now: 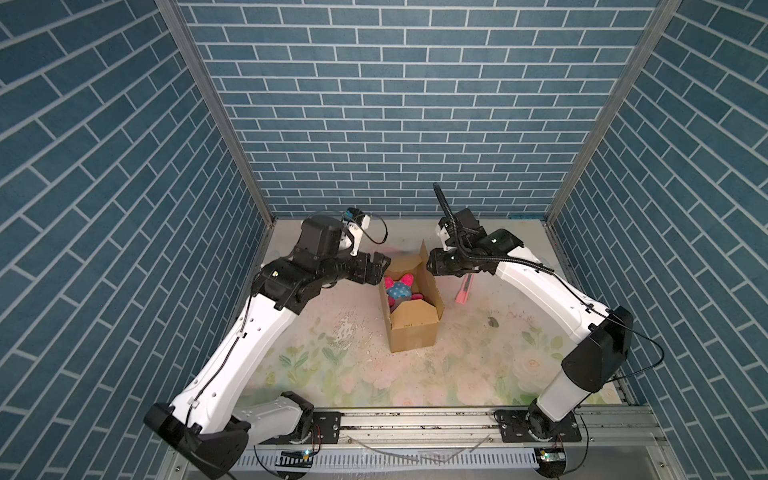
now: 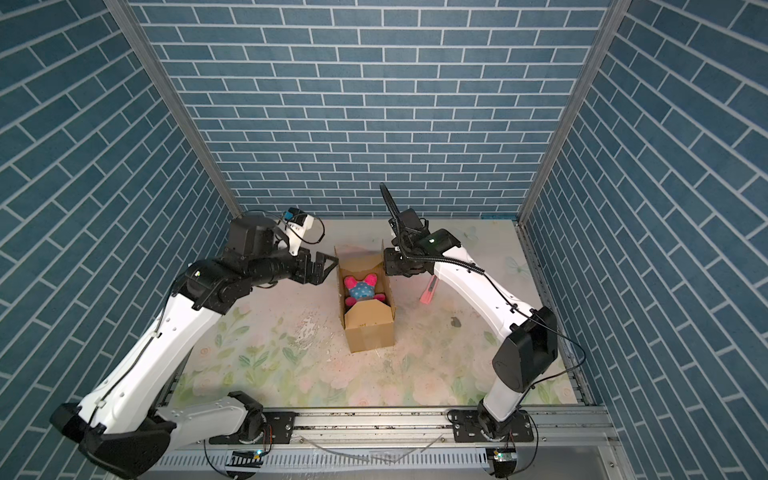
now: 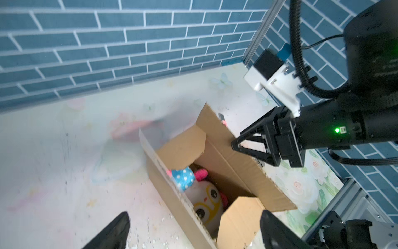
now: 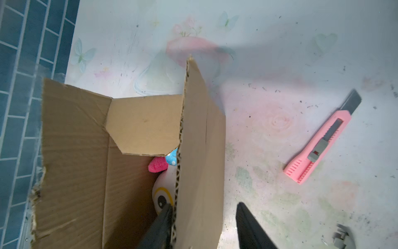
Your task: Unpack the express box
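The express box [image 1: 413, 328] stands upright mid-table [image 1: 332, 374], its top open, both long flaps raised and a plush toy [image 1: 398, 286] lying inside (the short end flaps lean inward over it). Just left of the box's left flap hangs the left gripper [image 1: 381, 266], fingers spread wide and empty, while the right gripper [image 4: 204, 207] straddles the right flap's top edge, jaws parted, one finger against the cardboard, the other off it. A pink knife [image 1: 464, 291] lies flat to the box's right, apart from it, with open tabletop on the box's near side.
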Robot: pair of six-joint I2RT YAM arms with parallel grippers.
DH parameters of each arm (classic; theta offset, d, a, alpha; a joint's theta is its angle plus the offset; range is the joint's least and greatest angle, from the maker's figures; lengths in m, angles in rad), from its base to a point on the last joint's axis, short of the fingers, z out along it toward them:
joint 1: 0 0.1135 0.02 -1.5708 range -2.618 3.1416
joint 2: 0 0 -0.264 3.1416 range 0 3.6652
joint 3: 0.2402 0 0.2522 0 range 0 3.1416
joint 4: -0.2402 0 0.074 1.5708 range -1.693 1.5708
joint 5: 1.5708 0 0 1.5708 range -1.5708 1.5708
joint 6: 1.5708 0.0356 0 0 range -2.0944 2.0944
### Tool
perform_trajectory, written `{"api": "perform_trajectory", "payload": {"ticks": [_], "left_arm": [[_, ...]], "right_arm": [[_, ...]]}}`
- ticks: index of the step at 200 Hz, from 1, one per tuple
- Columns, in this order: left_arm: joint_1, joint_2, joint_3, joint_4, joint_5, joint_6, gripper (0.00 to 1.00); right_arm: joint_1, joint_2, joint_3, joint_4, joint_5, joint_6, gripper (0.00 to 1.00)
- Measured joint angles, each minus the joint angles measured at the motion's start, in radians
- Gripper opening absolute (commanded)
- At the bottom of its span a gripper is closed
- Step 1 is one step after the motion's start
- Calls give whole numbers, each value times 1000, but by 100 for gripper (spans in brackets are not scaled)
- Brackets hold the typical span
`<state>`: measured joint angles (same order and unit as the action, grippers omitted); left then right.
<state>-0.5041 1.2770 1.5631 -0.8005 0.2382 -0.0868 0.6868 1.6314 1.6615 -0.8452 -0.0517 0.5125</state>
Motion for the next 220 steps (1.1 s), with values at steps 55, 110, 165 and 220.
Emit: {"api": "perform_trajectory", "payload": {"ticks": [55,110,165,220], "left_arm": [[-132,216,122,-104,-67,307,97],[-188,388,98,-106,-219,471,96],[-188,491,63,-27,-326,528,95],[-180,546,63,43,-357,525,95]], "right_arm": [[22,-213,-39,1,81,35,65],[105,-316,-225,19,161,127,66],[128,-342,-328,98,198,202,66],[196,-328,-328,138,218,234,65]]}}
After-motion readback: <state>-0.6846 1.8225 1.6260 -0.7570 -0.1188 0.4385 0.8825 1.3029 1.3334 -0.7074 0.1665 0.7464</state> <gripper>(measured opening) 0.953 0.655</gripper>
